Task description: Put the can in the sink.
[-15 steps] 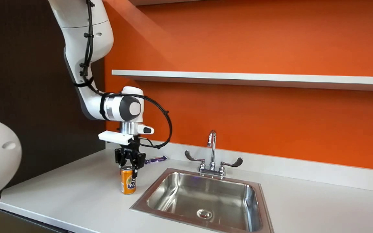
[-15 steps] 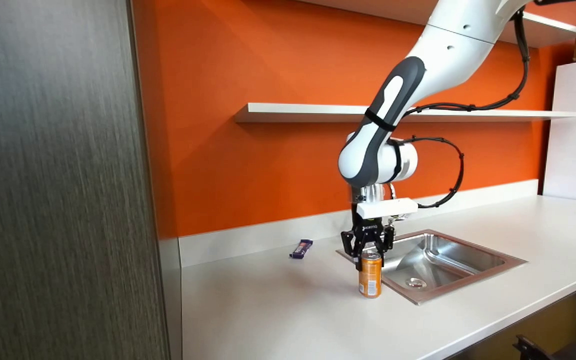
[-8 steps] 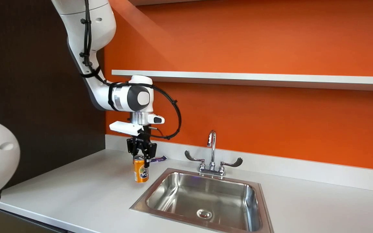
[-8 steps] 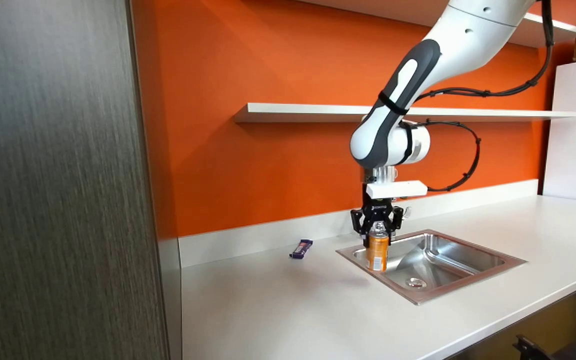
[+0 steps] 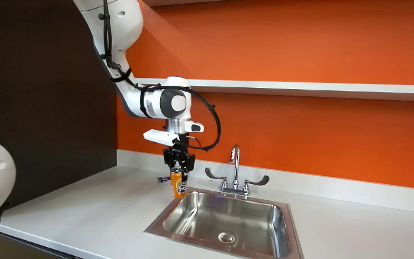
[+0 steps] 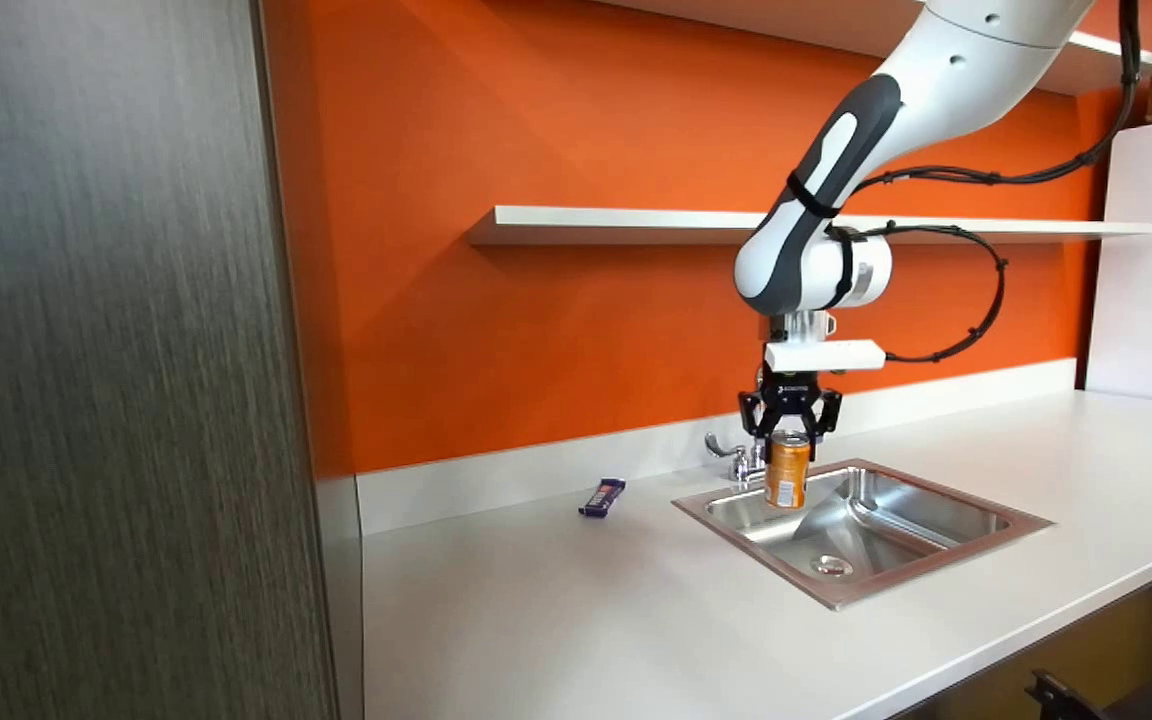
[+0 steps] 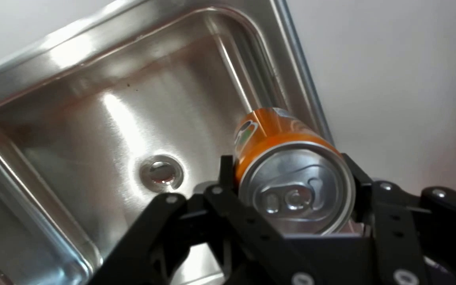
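Yes, it's in the grip: a small orange metal drink can with a silvery top [image 6: 787, 472]

Well, there it hangs, near enough upright, between the black fingers [image 7: 227, 172] of the black two-fingered gripper [image 6: 789, 457], one pressed against each side of it. From the wrist view, the can is over the edge of the rectangular stainless-steel sink [image 5: 253, 216], its base overlapping the basin's side wall and rim, with the round metal drain [image 7: 161, 173] well apart from it.

And look at that finish! Glossy bright orange up the body, then a silver lid [image 7: 295, 174] with a gleaming raised rim and the pull tab lying flat across the middle.

On to the print. An exterior view gives us a dark blue and white logo [image 5: 182, 187], partly behind a finger, the lettering too small to be sure of. The wrist view catches a slice of rounded badge [image 7: 246, 132], white-edged, dark and green inside. Low on the can, in an exterior view, there's a pale printed panel [image 6: 785, 492], too fine to read.

Over on the pale countertop [image 6: 496, 600], a dark purple oblong packet [image 6: 602, 498] shows light lettering, again too small to make out.
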